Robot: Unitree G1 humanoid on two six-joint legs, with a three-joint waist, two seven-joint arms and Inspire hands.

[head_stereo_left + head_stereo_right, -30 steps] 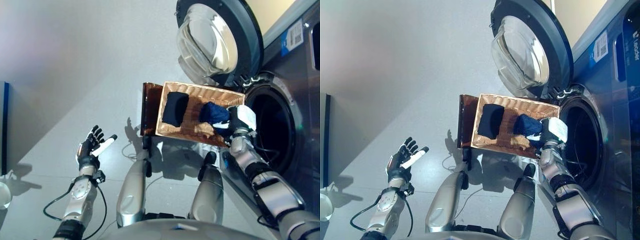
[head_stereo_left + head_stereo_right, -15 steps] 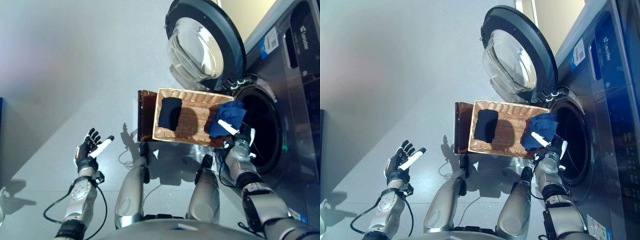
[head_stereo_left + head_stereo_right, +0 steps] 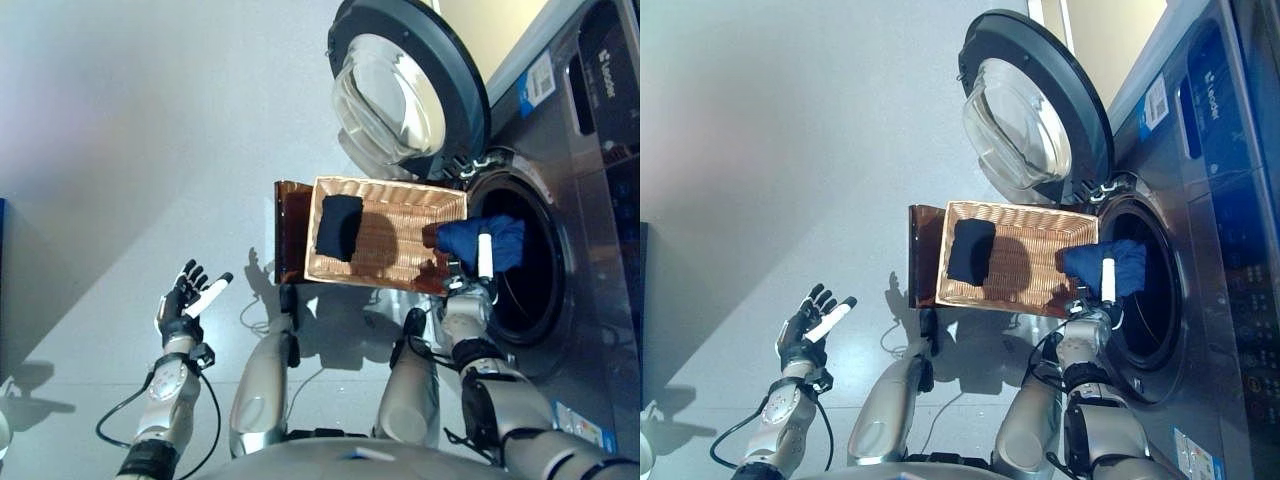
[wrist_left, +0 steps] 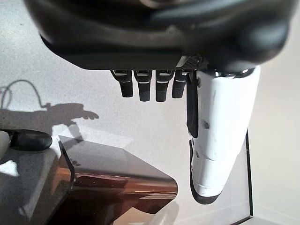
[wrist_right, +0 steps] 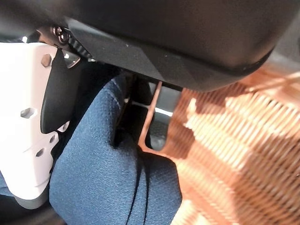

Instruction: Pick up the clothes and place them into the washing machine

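My right hand (image 3: 470, 281) is shut on a blue garment (image 3: 480, 241) and holds it at the mouth of the washing machine drum (image 3: 535, 290), past the basket's edge. The cloth also shows bunched against the hand in the right wrist view (image 5: 112, 178). A black garment (image 3: 338, 225) lies in the wicker basket (image 3: 400, 262), which rests on a low dark brown box (image 3: 290, 230). My left hand (image 3: 187, 300) is open and empty over the floor at the lower left.
The washing machine's round door (image 3: 405, 90) stands open above the basket. The machine's grey front (image 3: 590, 200) runs along the right side. Grey floor (image 3: 130, 150) lies to the left.
My right hand has carried the blue garment from over the basket's corner to the drum's opening. The left hand has hardly moved.
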